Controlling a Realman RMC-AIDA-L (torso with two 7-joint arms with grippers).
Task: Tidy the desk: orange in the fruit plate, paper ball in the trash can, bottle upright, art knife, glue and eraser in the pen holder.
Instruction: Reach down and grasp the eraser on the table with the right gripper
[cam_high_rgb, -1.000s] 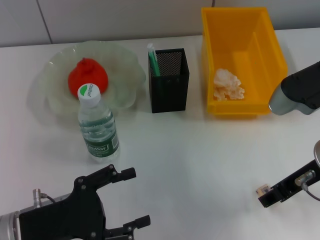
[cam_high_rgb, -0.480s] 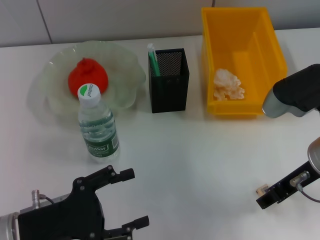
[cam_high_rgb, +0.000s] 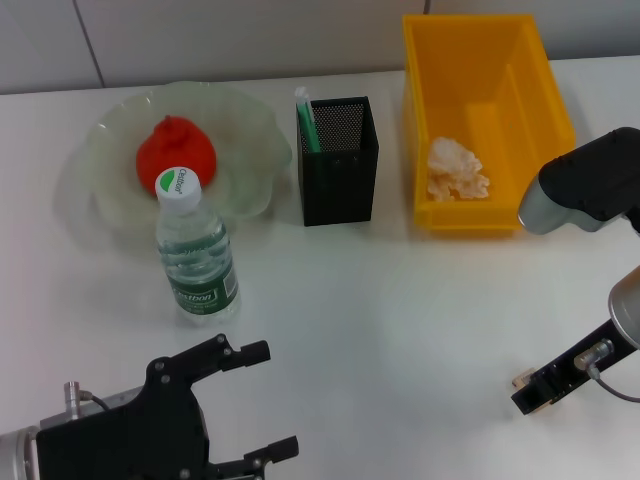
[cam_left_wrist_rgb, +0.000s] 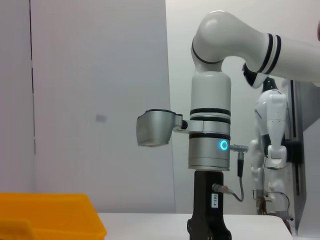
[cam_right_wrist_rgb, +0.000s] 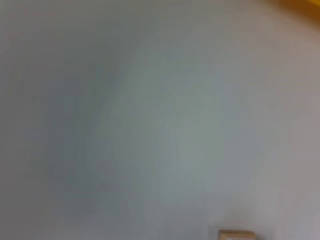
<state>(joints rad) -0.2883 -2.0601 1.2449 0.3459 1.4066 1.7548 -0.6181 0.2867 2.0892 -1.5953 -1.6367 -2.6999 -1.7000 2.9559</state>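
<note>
White counter across the whole head view, and here's what sits on it. Far left, a clear glass fruit plate. Just in front of it, touching its near rim or nearly so, a water bottle standing upright, cap on. Middle back, a black mesh pen holder. Right of that, close beside it, a yellow trash can. Near the right front edge, a small tan eraser on the surface.
</note>
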